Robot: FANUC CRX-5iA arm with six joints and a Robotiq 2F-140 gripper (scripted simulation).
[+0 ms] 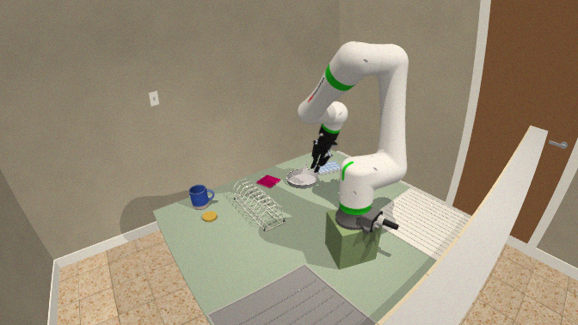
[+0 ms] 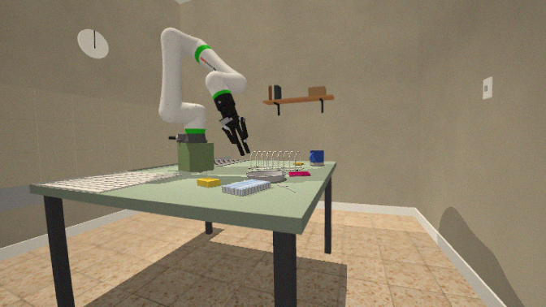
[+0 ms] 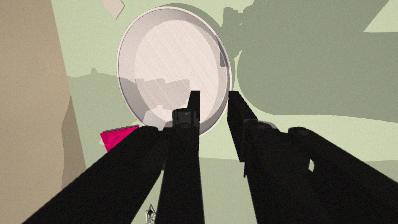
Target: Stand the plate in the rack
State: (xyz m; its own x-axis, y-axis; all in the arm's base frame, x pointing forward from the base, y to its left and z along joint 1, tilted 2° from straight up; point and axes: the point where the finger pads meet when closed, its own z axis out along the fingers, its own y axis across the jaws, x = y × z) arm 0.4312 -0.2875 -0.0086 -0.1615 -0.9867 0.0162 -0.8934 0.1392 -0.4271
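The white plate (image 1: 302, 177) lies flat on the green counter, right of the wire dish rack (image 1: 258, 204); it also shows in the exterior view (image 2: 266, 175) and in the wrist view (image 3: 172, 67). The rack stands on its feet with its slots empty, and shows behind the plate in the exterior view (image 2: 275, 160). My gripper (image 1: 315, 168) (image 2: 244, 152) hangs tilted a little above the plate's near rim, clear of it. Its fingers stand narrowly apart with nothing between them (image 3: 214, 102).
A pink cloth (image 1: 268, 180) lies between rack and plate. A blue checked cloth (image 1: 328, 168) lies just behind the plate. A blue mug (image 1: 199, 196) and an orange disc (image 1: 209, 216) sit left of the rack. A yellow sponge (image 2: 208, 182) lies near the arm's green pedestal (image 1: 353, 242).
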